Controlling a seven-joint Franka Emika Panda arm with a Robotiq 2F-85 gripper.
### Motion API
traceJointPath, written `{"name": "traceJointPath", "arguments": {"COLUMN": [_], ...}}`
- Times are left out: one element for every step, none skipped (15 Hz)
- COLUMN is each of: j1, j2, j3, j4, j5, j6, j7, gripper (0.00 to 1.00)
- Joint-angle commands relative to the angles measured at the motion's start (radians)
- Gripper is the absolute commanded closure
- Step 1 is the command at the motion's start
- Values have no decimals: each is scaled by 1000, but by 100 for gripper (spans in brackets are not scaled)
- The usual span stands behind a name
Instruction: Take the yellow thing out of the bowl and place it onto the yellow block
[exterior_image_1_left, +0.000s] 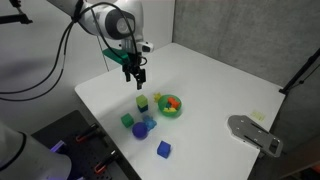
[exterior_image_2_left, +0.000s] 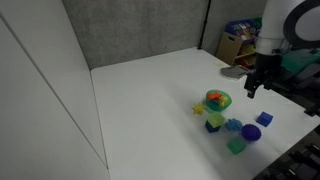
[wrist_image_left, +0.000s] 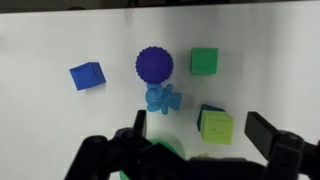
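Note:
The green bowl (exterior_image_1_left: 171, 106) (exterior_image_2_left: 218, 99) holds orange-red pieces. In the wrist view only a green edge of it (wrist_image_left: 166, 150) shows behind the gripper body. A tiny yellow piece (exterior_image_2_left: 198, 108) (exterior_image_1_left: 157, 98) shows right at the bowl's side; I cannot tell whether it is inside the bowl. The yellow-green block (wrist_image_left: 217, 126) (exterior_image_1_left: 143, 102) (exterior_image_2_left: 213, 115) sits on top of a dark blue cube. My gripper (wrist_image_left: 196, 122) (exterior_image_1_left: 137, 78) (exterior_image_2_left: 253, 88) is open and empty. It hangs above the table over the block and the bowl's edge.
A green cube (wrist_image_left: 204, 62), a spiky blue ball (wrist_image_left: 155, 64), a light blue figure (wrist_image_left: 161, 99) and a blue cube (wrist_image_left: 86, 76) lie close by. A grey flat object (exterior_image_1_left: 255, 133) lies near a table edge. Boxes (exterior_image_2_left: 236, 45) stand behind the table.

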Motion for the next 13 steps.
{"name": "traceJointPath", "arguments": {"j1": [-58, -70, -79, -88, -94, -98, -101, -101, -101, -100, -97, -103, -103], "j2": [-132, -156, -174, -191, -204, -214, -221, -227, -229, -230, -229, -232, -232], "j3": [10, 8, 9, 10, 12, 13, 14, 14, 14, 15, 13, 21, 22], "j4": [61, 91, 121, 155, 182, 206, 222, 232, 237, 240, 237, 220, 220], "j5": [23, 25, 20, 17, 12, 10, 10, 13, 13, 16, 21, 4, 4], "j6": [-196, -253, -307, -353, -388, -413, -425, -431, -430, -429, -421, -407, -407], "j7": [-28, -35, -31, -32, -32, -39, -44, -57, -66, -79, -99, -59, -70], "gripper": [0, 0, 0, 0, 0, 0, 0, 0, 0, 0, 0, 0, 0]}}
